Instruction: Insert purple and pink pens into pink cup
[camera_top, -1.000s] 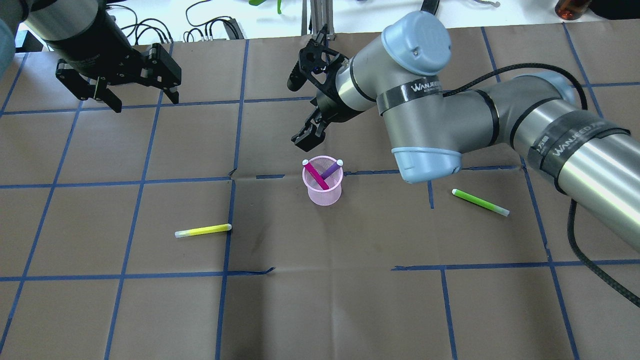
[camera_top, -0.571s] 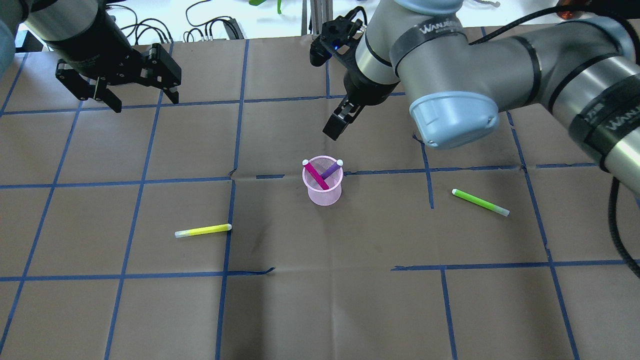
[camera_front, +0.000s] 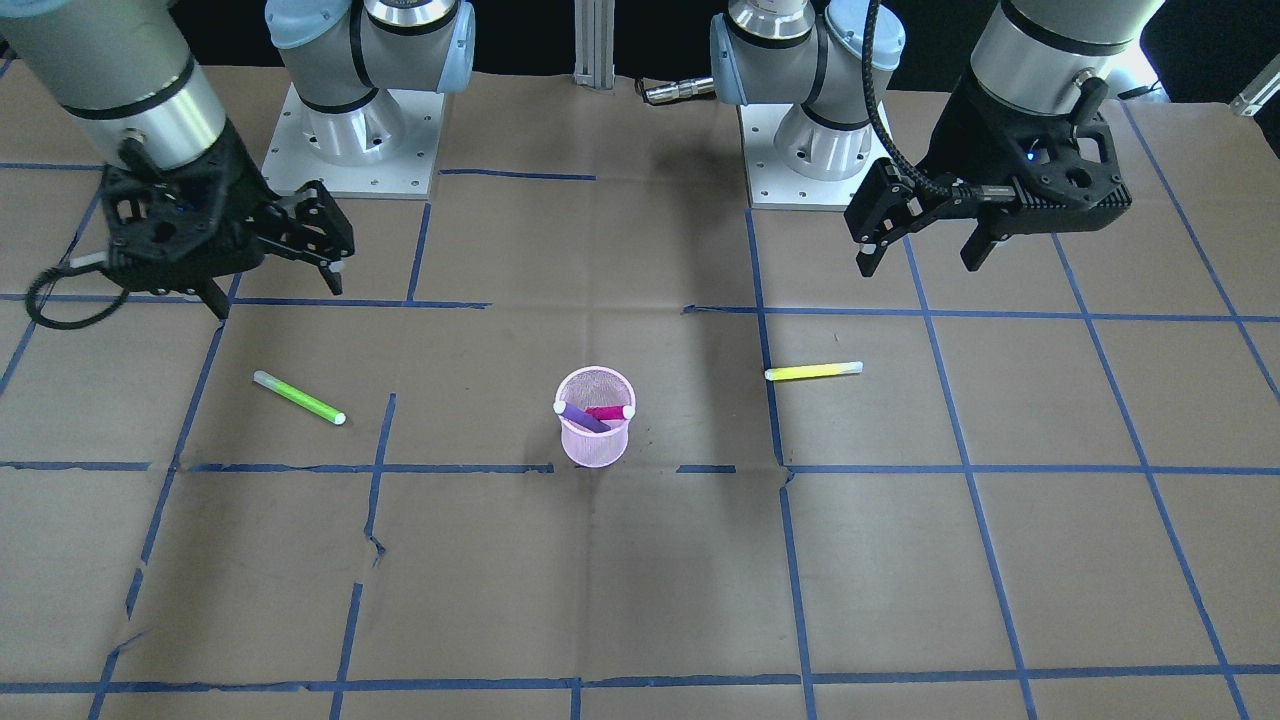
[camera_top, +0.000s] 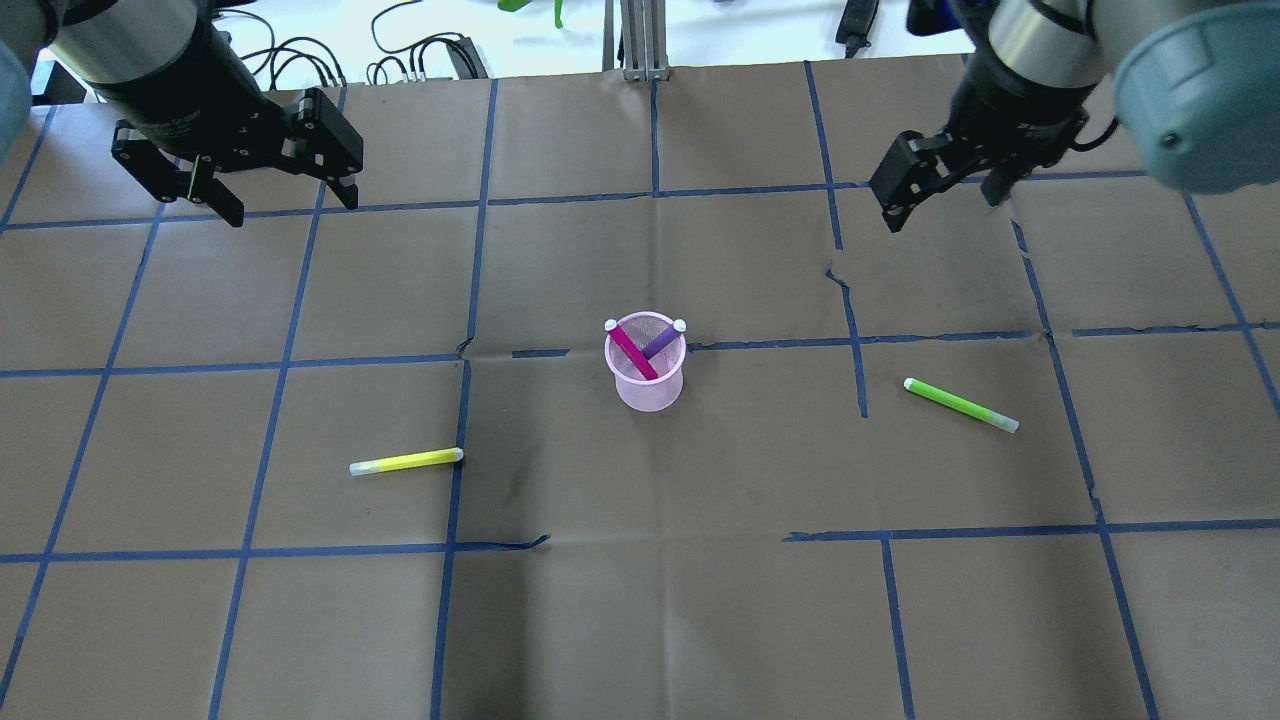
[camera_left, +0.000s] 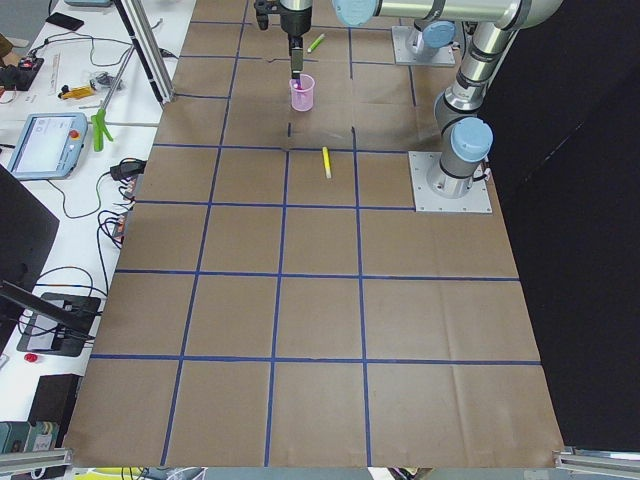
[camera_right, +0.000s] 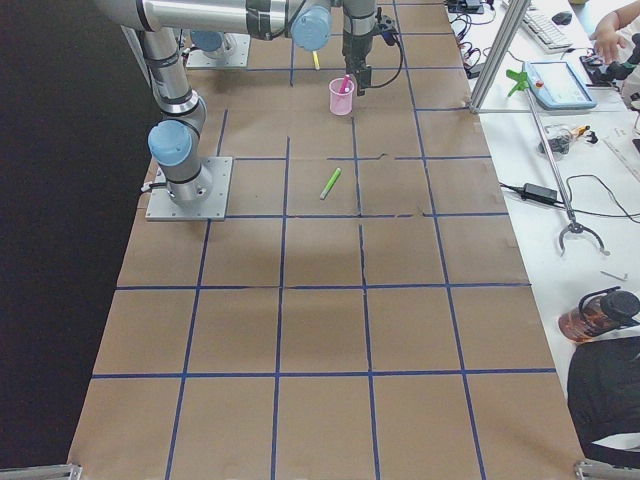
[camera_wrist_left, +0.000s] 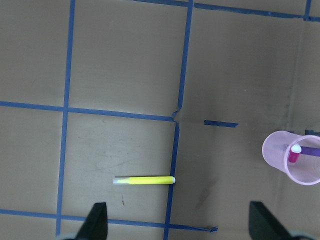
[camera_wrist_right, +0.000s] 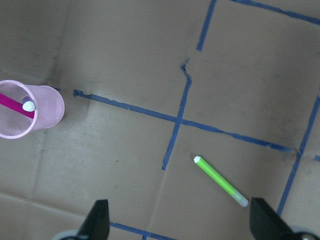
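The pink mesh cup (camera_top: 646, 388) stands upright at the table's middle. The pink pen (camera_top: 633, 352) and the purple pen (camera_top: 660, 340) lean crossed inside it, white caps at the rim. In the front view the cup (camera_front: 595, 445) holds the purple pen (camera_front: 580, 417) and the pink pen (camera_front: 607, 412). My left gripper (camera_top: 288, 200) is open and empty, high over the far left. My right gripper (camera_top: 945, 200) is open and empty, over the far right, well away from the cup. The cup shows at the edge of the left wrist view (camera_wrist_left: 275, 150) and the right wrist view (camera_wrist_right: 47, 107).
A yellow pen (camera_top: 405, 461) lies flat on the brown paper to the cup's near left. A green pen (camera_top: 960, 404) lies flat to its right. Blue tape lines grid the table. Cables and gear lie beyond the far edge.
My right arm has swung from just behind the cup out to the far right, with its gripper empty. The left arm, the cup and all pens have not moved.
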